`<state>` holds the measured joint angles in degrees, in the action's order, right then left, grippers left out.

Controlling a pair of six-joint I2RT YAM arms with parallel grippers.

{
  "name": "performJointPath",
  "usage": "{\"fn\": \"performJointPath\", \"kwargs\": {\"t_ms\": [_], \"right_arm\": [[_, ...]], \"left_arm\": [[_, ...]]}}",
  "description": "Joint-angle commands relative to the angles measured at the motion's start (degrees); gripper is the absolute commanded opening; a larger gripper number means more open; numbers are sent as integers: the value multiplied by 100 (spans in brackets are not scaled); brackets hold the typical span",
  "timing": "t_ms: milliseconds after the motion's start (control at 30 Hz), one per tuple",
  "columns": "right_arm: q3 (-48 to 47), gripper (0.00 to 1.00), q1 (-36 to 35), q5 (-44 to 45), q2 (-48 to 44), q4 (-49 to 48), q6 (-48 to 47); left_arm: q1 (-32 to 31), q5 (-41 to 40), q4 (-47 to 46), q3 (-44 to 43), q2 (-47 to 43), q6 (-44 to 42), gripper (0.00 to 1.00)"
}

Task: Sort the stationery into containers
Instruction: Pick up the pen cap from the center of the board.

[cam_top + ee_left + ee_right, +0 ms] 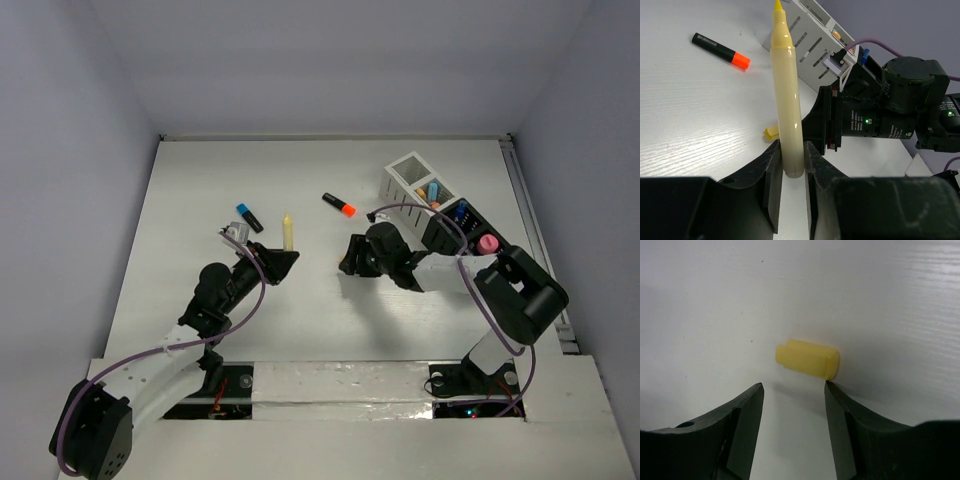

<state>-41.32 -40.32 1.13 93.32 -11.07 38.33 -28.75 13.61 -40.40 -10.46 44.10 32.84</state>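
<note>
My left gripper (792,167) is clamped on the butt of a pale yellow marker (787,95), uncapped, tip up, over mid-bench. My right gripper (794,400) hangs parted and empty, just short of a stubby yellow cap (807,359) lying flat. White wood-grained table (190,190), pale grey walls (70,150) all round. The containers (408,180) sit near the far right corner, and an orange-capped black marker (339,205) lies toward the far edge.
</note>
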Motion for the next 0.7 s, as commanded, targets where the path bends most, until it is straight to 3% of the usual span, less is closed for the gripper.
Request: {"fn": "performJointPath", "kwargs": {"t_ms": [0, 133, 400, 533, 667], "right_arm": [[-156, 59, 111, 187, 142, 26, -133], [-411, 68, 173, 11, 371, -62, -115], [-1000, 68, 173, -77, 810, 253, -255], [-1343, 56, 173, 89, 1030, 737, -413], [-1458, 51, 173, 318, 1092, 1089, -571]], "left_arm": [[19, 107, -381, -79, -33, -58, 0], [19, 98, -363, -70, -50, -67, 0], [19, 81, -328, -79, -85, -76, 0], [19, 63, -302, -79, -120, -85, 0], [19, 54, -293, -79, -156, -85, 0]]}}
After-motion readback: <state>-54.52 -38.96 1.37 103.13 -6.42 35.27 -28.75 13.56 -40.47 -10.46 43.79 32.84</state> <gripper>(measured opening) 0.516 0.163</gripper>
